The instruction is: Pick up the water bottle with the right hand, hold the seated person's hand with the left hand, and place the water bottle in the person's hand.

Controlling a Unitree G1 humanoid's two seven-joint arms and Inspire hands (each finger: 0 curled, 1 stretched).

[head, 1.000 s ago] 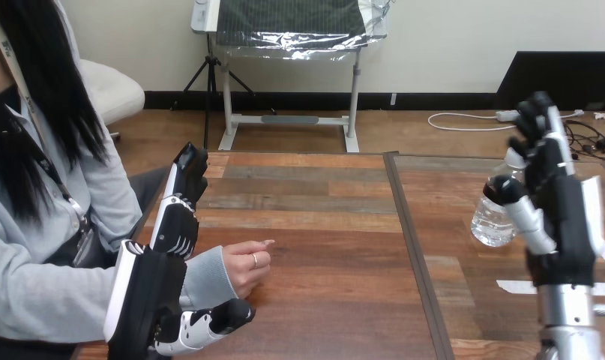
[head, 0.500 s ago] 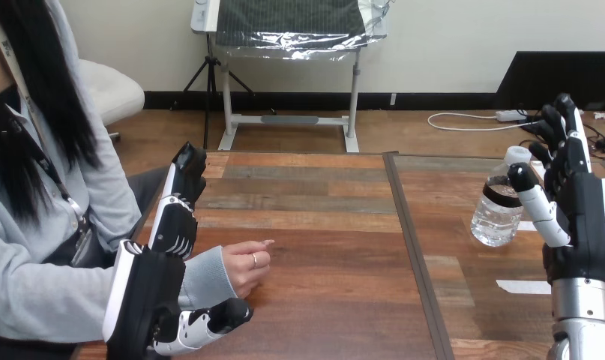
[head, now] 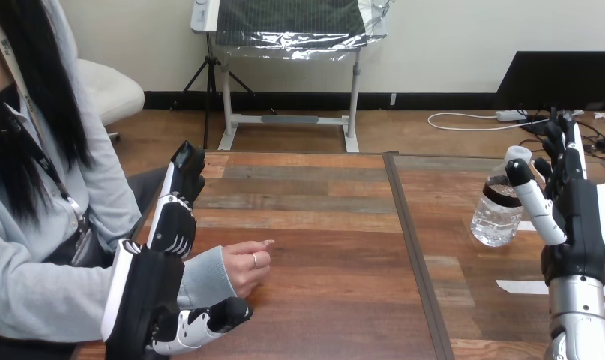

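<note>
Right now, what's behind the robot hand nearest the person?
The person's grey sleeve and hand, resting on the brown wooden table. The black-and-white left robot hand covers the forearm.

A wooden plank table is split by a dark seam running front to back. Right of the seam a clear water bottle stands upright, with a white strip lying flat near it. Left of the seam, the person's hand rests on the wood.
</note>
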